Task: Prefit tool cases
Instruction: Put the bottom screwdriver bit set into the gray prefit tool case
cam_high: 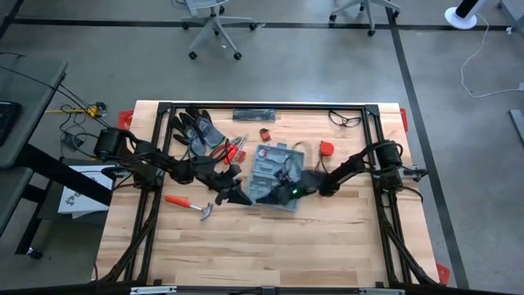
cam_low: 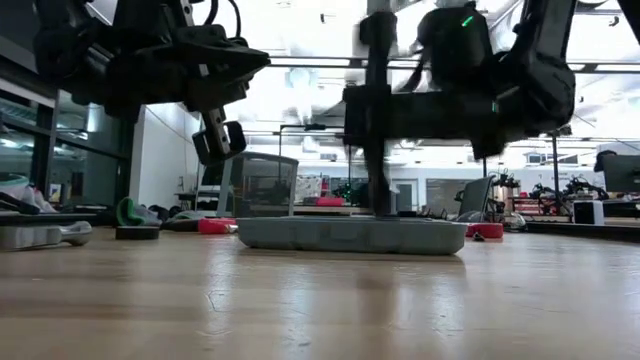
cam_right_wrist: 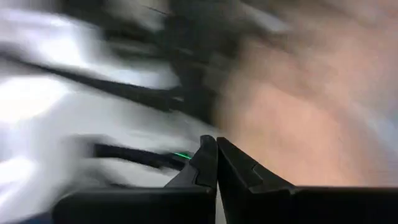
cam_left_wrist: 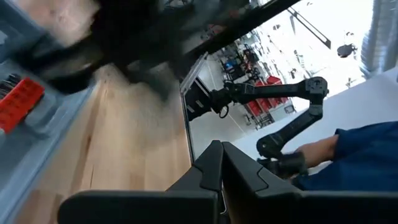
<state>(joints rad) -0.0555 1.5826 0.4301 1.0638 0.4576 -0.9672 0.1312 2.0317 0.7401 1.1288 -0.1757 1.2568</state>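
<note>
The blue-grey tool case point(cam_high: 270, 174) lies open and flat on the table's middle; in the low view the case point(cam_low: 350, 235) rests on its ribbed underside. In the left wrist view the case point(cam_left_wrist: 25, 124) shows a red bit holder. My left gripper point(cam_high: 236, 195) is shut and hovers just left of the case, above the wood, shown in the low view point(cam_low: 220, 140) and its own view point(cam_left_wrist: 217, 152). My right gripper point(cam_high: 286, 184) is shut point(cam_right_wrist: 216, 146) and points sideways over the case's near part point(cam_low: 381, 205). My right gripper comes at the case from above, its shut fingers point(cam_low: 379, 150) pointing sideways over the case's upper face point(cam_low: 395, 222). Its own view is blurred, and I cannot tell whether the tips touch the case. The case lies flat on the table.
An orange-handled hammer point(cam_high: 192, 205) lies left of the case near my left gripper. Dark gloves point(cam_high: 196, 129) and red pliers point(cam_high: 233, 149) lie toward the far left. Small red parts point(cam_high: 327, 148), a black bar point(cam_high: 254, 113) and glasses point(cam_high: 345, 120) sit toward the far edge. Bare wood lies nearer.
</note>
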